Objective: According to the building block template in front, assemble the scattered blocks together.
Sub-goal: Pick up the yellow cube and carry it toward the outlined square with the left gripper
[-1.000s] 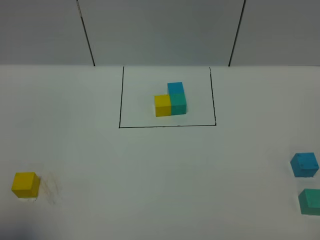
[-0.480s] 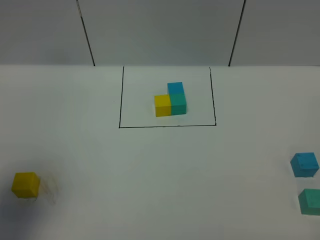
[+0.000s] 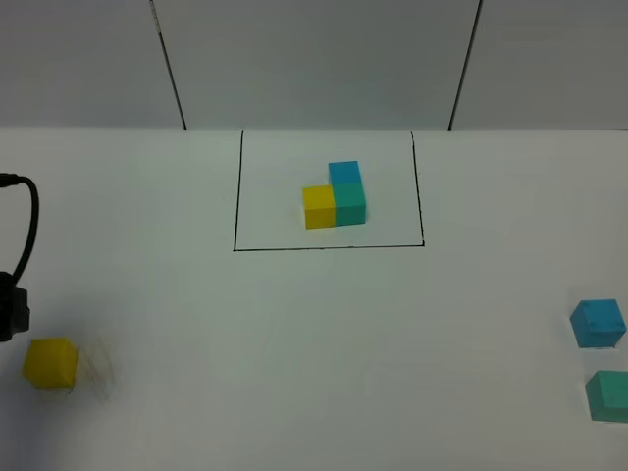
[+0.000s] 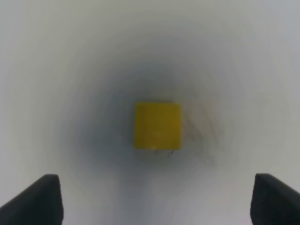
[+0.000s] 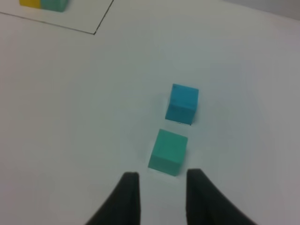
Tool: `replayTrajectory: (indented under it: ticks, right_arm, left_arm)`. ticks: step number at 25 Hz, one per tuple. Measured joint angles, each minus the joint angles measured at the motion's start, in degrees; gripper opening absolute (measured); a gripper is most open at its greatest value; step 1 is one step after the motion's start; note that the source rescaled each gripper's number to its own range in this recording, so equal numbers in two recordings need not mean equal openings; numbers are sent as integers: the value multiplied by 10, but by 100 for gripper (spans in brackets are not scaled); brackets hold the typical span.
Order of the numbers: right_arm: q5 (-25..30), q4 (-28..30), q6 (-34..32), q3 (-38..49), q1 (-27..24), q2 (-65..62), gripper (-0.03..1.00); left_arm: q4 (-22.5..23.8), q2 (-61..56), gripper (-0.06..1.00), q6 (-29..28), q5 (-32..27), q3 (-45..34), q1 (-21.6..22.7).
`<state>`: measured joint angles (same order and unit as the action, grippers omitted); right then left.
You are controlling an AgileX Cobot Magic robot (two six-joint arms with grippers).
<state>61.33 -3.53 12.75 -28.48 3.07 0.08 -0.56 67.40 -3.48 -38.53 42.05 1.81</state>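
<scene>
The template (image 3: 334, 196) is a yellow, teal and blue cluster inside a black drawn frame at the back middle; its edge shows in the right wrist view (image 5: 44, 3). A loose yellow cube (image 3: 49, 361) sits at the front left. My left gripper (image 4: 159, 201) is open wide above it, and the cube (image 4: 157, 125) lies ahead between the fingertips, untouched. A loose blue cube (image 3: 597, 322) and a teal cube (image 3: 608, 394) sit at the front right. My right gripper (image 5: 159, 199) is narrowly open just short of the teal cube (image 5: 168, 152), with the blue cube (image 5: 183, 104) beyond.
Part of the left arm with a black cable (image 3: 12, 294) shows at the left edge of the exterior view. The white table (image 3: 314, 343) meets a grey panelled wall (image 3: 314, 59) at the back.
The left arm has come into the exterior view at the left edge, beside the yellow cube. The cubes have not moved.
</scene>
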Motion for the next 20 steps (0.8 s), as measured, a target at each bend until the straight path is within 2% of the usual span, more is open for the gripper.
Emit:
replayTrajectory:
  ticks: [8, 20]
  right_arm:
    - [0, 0, 0, 0, 0, 0, 0]
    - [0, 0, 0, 0, 0, 0, 0]
  left_arm:
    - [0, 61, 86, 10, 77, -30, 0]
    - [-1, 192, 85, 10, 141, -30, 0]
